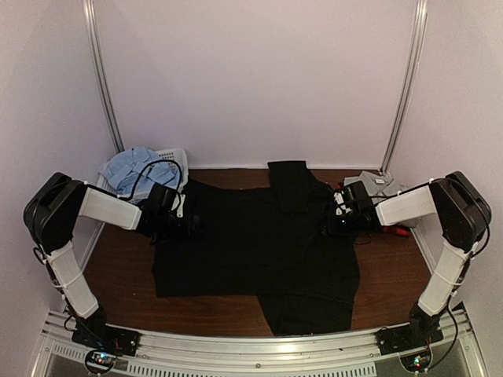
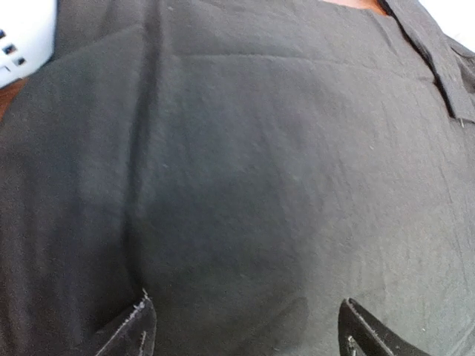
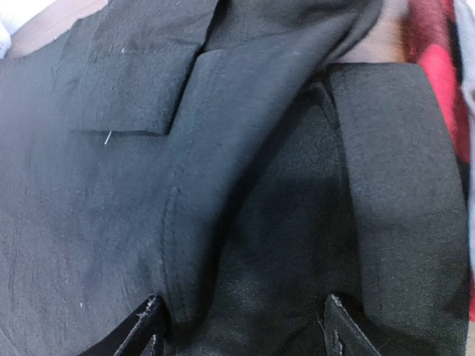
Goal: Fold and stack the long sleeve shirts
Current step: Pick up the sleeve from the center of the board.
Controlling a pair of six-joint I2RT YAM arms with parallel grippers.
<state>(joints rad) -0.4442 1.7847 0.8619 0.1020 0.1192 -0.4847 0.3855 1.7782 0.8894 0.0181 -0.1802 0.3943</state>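
Observation:
The plain black shirt (image 1: 259, 243) lies spread flat across the table, one sleeve folded up at the back and one hanging toward the front edge. My left gripper (image 1: 191, 228) is open, just above the shirt's left edge; its wrist view shows only black cloth (image 2: 260, 170) between the spread fingertips (image 2: 137, 330). My right gripper (image 1: 328, 225) is open over the shirt's right side, with a seam and folded cloth (image 3: 245, 222) between its fingertips (image 3: 338, 330). A light blue shirt (image 1: 137, 169) lies in the basket. A grey shirt (image 1: 376, 184) and a red plaid shirt (image 3: 438, 67) lie at the right.
The white mesh basket (image 1: 174, 155) stands at the back left by the wall; its corner shows in the left wrist view (image 2: 22, 37). Brown tabletop (image 1: 118, 267) shows around the shirt. Walls close in the back and sides.

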